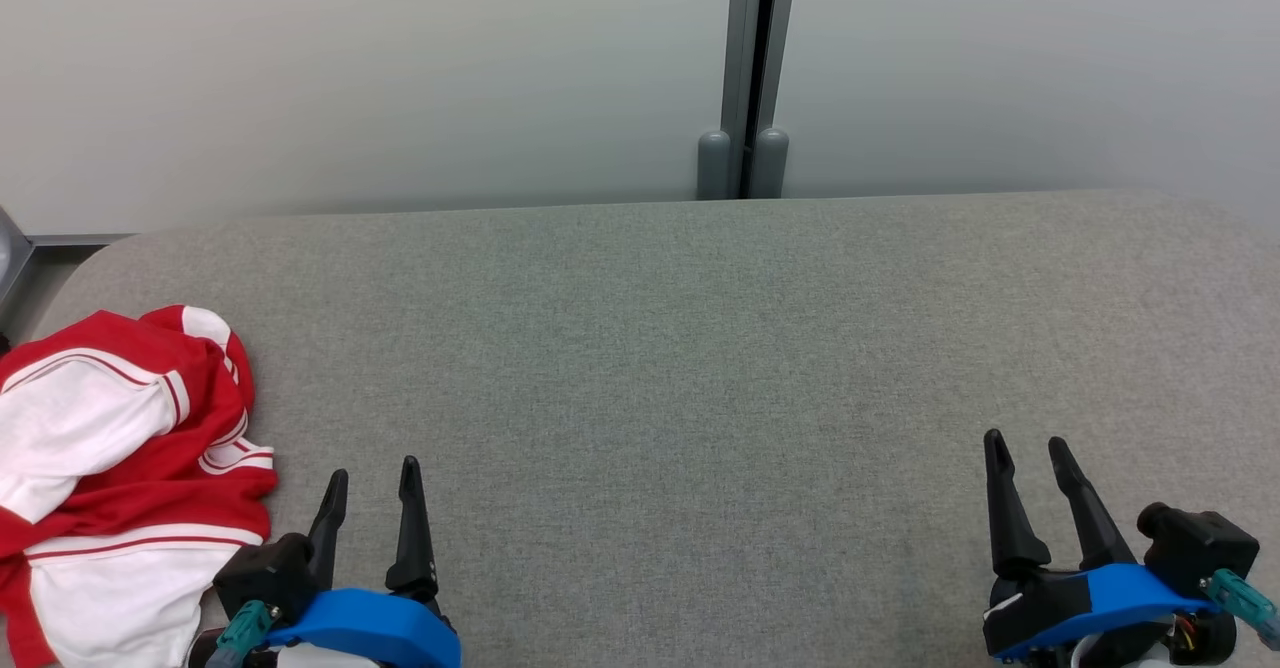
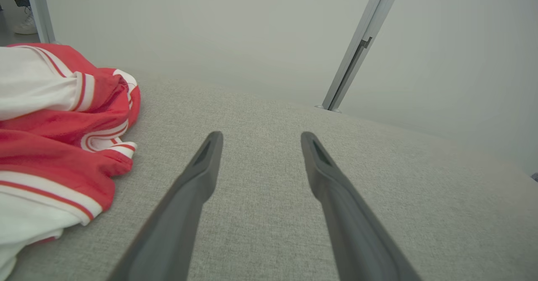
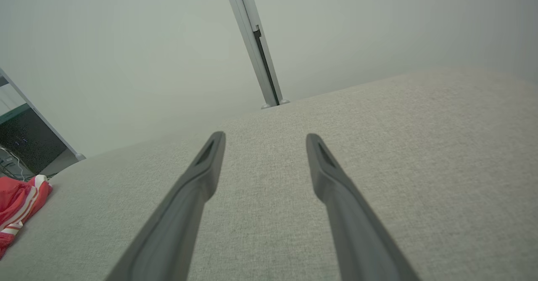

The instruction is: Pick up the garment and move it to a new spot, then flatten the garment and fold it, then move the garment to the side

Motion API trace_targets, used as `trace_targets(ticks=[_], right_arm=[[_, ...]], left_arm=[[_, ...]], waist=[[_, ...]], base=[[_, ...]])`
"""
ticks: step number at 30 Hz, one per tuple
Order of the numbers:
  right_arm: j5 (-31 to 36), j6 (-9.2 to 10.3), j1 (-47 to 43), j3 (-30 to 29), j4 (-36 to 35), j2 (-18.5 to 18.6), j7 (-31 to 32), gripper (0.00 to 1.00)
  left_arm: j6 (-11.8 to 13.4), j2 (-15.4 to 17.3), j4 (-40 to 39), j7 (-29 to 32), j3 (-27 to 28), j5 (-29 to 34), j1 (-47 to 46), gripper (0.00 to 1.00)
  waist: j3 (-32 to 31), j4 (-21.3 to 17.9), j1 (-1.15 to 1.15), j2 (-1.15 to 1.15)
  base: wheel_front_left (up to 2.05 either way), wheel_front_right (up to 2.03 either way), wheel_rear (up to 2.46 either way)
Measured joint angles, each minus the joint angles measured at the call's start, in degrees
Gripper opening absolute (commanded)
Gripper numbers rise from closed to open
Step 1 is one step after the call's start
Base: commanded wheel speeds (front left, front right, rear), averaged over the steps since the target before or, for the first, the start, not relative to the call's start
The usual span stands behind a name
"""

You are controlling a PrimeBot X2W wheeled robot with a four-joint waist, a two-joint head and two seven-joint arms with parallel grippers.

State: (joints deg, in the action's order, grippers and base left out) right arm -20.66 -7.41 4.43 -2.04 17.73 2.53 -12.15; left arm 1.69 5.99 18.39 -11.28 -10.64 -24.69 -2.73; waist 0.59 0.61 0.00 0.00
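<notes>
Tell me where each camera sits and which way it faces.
Head view: on the head, looking forward and down at the grey table; left gripper and right gripper show, open.
Left wrist view: on the left wrist, looking along its fingers across the table; garment to their left.
Right wrist view: on the right wrist, along its own fingers toward the wall post.
All three share garment, table and post.

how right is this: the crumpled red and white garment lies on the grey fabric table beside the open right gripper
Wrong side: the crumpled red and white garment lies on the grey fabric table beside the open left gripper, far from the right gripper; the head view shows it.
</notes>
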Motion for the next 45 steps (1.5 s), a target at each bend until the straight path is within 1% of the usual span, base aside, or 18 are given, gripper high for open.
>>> trace_targets(ticks=[10, 27, 45], right_arm=[[4.7, 0.00, 0.0, -0.2, 0.8, 0.1, -0.1, 1.00], [11.7, -0.07, 0.0, -0.7, 1.2, 0.1, -0.3, 1.00], [13.1, -0.07, 0.1, -1.4, 0.9, 0.1, 0.2, 1.00]], left_arm=[[0.4, 0.6, 0.2, 0.0, -1.2, 2.9, 0.3, 1.00], [1.9, 1.1, -0.2, -1.0, -2.9, 7.7, 0.6, 1.00], [2.5, 1.4, -0.6, -0.9, -2.7, 6.0, 0.2, 1.00]], waist=[[-0.3, 0.2, 0.00, 0.00], [0.3, 0.3, 0.00, 0.00], [0.5, 0.3, 0.00, 0.00]], base=[[0.00, 0.00, 0.00], [0.00, 0.00, 0.00], [0.00, 0.00, 0.00]])
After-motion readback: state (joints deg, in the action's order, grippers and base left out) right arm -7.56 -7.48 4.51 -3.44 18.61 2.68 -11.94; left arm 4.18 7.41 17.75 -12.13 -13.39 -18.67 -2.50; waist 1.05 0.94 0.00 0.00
